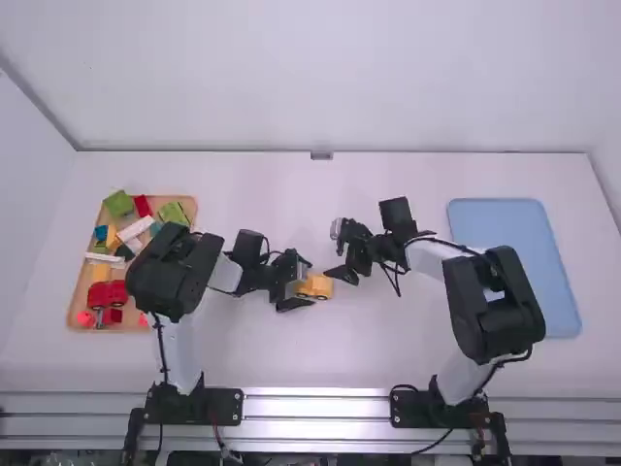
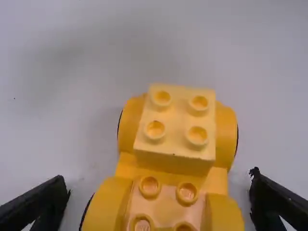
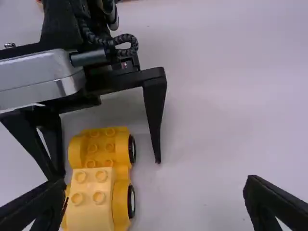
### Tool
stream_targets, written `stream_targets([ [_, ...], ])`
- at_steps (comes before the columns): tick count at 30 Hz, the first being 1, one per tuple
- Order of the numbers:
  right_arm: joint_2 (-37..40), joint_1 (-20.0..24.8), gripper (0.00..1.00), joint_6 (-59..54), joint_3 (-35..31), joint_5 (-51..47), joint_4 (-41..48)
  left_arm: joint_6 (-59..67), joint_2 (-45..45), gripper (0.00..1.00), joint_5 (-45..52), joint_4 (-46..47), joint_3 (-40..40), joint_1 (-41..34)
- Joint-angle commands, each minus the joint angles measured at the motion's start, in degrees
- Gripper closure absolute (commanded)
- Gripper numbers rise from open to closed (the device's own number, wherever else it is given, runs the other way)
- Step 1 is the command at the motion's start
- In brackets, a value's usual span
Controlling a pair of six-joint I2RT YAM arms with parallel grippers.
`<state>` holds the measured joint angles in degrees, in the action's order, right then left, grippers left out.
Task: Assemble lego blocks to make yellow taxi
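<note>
The yellow car (image 2: 108, 204) sits between the spread fingers of the left hand (image 1: 310, 282). Beside it, the right hand (image 1: 340, 251) is wide too.

White table (image 1: 374, 374), tan tray (image 1: 85, 275), yellow car (image 1: 315, 285), blue tray (image 1: 514, 262)

A plain white back wall (image 1: 320, 78) rises behind a wide white table (image 1: 262, 180), w/ a thin dark line marking the far edge btwn them. At ctr. of that edge sits a small gray fitting (image 1: 321, 155). A pale L wall (image 1: 29, 155) meets the back wall at a gray diagonal strip (image 1: 39, 105); a pale R wall (image 1: 610, 173) stands past the table's far R corner. Ribbed metal rails (image 1: 315, 405) span the near edge, catching bright light. Elsewhere, illum. is soft & even, w/ blurry gray shadows on the tabletop, per L wrist view.
</note>
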<state>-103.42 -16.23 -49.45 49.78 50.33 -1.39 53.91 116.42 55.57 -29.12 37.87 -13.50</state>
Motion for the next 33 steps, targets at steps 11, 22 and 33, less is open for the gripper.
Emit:
stream_targets([
  [11,1.44,-1.03,0.02,3.41,1.01,0.94,-4.13,-0.55,-26.62,0.01,-14.58,24.41,-0.85,5.22],
  [22,1.42,-8.04,0.02,13.73,7.48,2.10,-12.52,-2.40,-58.62,0.01,-30.88,51.36,-0.85,6.16],
  [33,1.40,-14.16,0.02,13.68,19.65,1.03,-5.66,-57.11,-74.27,0.01,-77.88,46.40,-0.85,14.12],
])
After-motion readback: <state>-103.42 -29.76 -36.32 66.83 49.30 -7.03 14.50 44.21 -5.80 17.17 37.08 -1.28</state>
